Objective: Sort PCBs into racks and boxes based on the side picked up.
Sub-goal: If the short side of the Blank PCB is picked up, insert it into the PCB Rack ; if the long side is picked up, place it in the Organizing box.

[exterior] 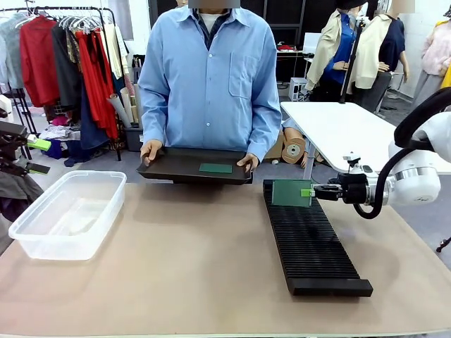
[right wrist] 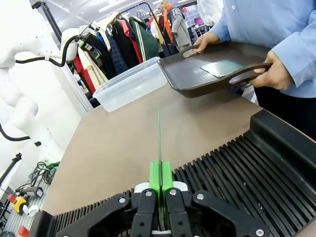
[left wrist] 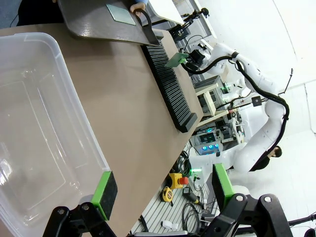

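Note:
My right gripper (exterior: 308, 191) is shut on the edge of a green PCB (exterior: 292, 193), holding it upright over the far end of the long black slotted rack (exterior: 310, 243). Seen along my right fingers, that PCB (right wrist: 159, 143) is edge-on above the rack slots (right wrist: 237, 168). Another PCB (exterior: 215, 168) lies flat on the black tray (exterior: 176, 167) that the person holds by its handles at the far edge. The clear box (exterior: 67, 211) stands at the left. My left gripper (left wrist: 160, 195) hangs open beside the box's rim (left wrist: 74, 98), nothing between its fingers.
The person's hands (exterior: 150, 151) grip both tray handles. Bare brown tabletop (exterior: 190, 253) lies between box and rack. A white table (exterior: 338, 127) stands behind at the right, a clothes rail (exterior: 63, 56) at the back left.

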`<state>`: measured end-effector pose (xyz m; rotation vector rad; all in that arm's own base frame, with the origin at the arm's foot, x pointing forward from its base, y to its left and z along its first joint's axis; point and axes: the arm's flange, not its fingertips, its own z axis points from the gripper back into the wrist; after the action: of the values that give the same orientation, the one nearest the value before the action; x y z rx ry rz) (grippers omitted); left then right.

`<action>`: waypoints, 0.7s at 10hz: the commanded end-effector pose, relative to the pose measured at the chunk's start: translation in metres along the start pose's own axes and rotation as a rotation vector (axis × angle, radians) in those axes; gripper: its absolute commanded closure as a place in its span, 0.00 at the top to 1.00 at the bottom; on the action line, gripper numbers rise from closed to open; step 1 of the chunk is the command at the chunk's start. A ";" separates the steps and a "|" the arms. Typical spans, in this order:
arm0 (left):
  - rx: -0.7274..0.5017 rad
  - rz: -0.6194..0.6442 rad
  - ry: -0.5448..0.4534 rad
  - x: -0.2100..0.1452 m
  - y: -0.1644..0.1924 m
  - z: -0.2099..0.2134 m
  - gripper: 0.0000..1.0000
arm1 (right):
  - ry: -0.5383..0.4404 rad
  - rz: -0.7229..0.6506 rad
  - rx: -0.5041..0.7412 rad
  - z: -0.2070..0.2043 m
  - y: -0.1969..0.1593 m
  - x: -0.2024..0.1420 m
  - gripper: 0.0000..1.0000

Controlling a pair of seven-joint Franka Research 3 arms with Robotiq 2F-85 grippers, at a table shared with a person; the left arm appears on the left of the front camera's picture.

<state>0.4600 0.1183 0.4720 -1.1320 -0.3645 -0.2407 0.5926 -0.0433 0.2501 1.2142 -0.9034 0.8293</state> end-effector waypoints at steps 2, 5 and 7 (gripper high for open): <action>0.006 -0.003 0.002 -0.001 -0.001 0.000 1.00 | -0.008 0.026 0.025 -0.001 -0.016 -0.001 0.00; 0.006 -0.003 0.002 -0.001 -0.001 0.000 1.00 | 0.014 0.038 0.020 0.006 -0.026 -0.005 0.00; 0.006 -0.003 0.002 -0.001 -0.001 0.000 1.00 | 0.046 0.042 0.056 0.010 -0.034 -0.006 0.00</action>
<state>0.4600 0.1182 0.4720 -1.1320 -0.3646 -0.2407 0.6127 -0.0537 0.2314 1.2043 -0.8795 0.8670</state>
